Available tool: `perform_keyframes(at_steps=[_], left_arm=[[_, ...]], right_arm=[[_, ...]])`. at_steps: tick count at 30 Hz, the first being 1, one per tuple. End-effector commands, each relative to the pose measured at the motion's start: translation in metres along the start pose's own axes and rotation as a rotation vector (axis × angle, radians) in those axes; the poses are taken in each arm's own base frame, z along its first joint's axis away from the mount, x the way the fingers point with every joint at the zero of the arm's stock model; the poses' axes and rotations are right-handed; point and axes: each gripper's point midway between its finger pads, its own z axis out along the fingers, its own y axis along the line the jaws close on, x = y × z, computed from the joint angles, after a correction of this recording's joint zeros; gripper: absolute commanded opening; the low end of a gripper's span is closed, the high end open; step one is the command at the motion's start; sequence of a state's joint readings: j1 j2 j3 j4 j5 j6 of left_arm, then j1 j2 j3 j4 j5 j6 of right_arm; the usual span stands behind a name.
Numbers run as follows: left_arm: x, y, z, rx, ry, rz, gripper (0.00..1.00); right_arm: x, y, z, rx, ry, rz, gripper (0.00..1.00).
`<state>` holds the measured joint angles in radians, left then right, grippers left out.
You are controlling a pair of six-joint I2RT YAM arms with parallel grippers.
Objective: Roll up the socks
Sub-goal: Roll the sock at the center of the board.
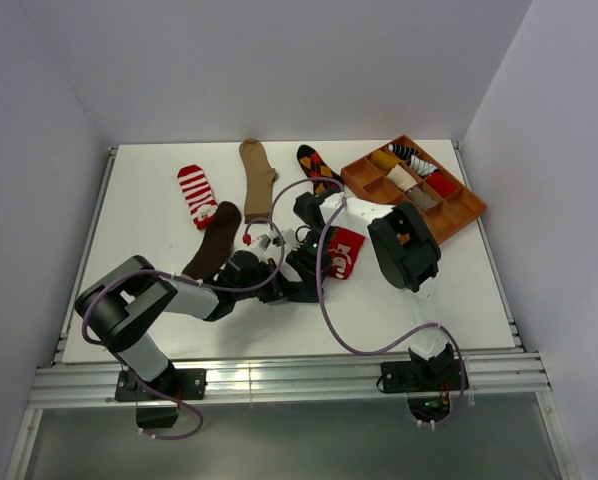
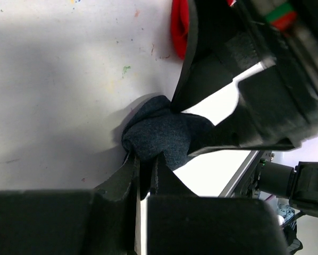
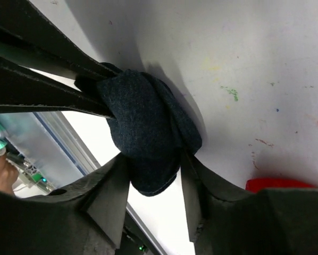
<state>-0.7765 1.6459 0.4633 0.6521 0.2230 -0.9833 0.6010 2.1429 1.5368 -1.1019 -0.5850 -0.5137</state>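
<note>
A navy sock [image 2: 159, 135], bunched into a tight roll [image 3: 143, 122], sits low over the white table between my two grippers. My left gripper [image 2: 145, 162] is shut on a fold at one side of the roll. My right gripper [image 3: 155, 162] stands open, a finger on either side of the roll's loose end. From above, both grippers meet at the table's middle [image 1: 291, 272] and hide only part of the roll. Around them lie a red picture sock [image 1: 341, 252], a dark brown sock [image 1: 214, 242], a tan sock [image 1: 258, 178], a red-white striped sock [image 1: 197, 195] and a black argyle sock [image 1: 319, 165].
A brown wooden compartment tray [image 1: 463, 213] holding several rolled socks stands at the back right. The right arm's bulky body [image 1: 404, 245] hangs beside it. A purple cable [image 1: 329, 310] loops over the table's front. The metal rail [image 1: 279, 375] marks the near edge.
</note>
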Motion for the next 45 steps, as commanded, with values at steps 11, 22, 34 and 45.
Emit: perform_keyframes(at_steps=[11,22,34,45], left_arm=[[0.029,0.052,-0.003,-0.276,0.158,-0.031,0.00],[0.031,0.054,-0.005,-0.289,0.264,-0.077,0.00],[0.028,0.054,-0.021,-0.319,0.404,-0.190,0.00],[0.041,0.060,-0.020,-0.322,0.448,-0.235,0.00]], right_arm=[[-0.038,-0.043,-0.046,0.174,-0.290,-0.086,0.58],[-0.020,-0.037,-0.092,0.234,-0.442,-0.157,0.60],[0.008,-0.021,-0.104,0.502,-0.566,-0.547,0.66],[-0.006,0.023,-0.065,0.633,-0.540,-0.835,0.71]])
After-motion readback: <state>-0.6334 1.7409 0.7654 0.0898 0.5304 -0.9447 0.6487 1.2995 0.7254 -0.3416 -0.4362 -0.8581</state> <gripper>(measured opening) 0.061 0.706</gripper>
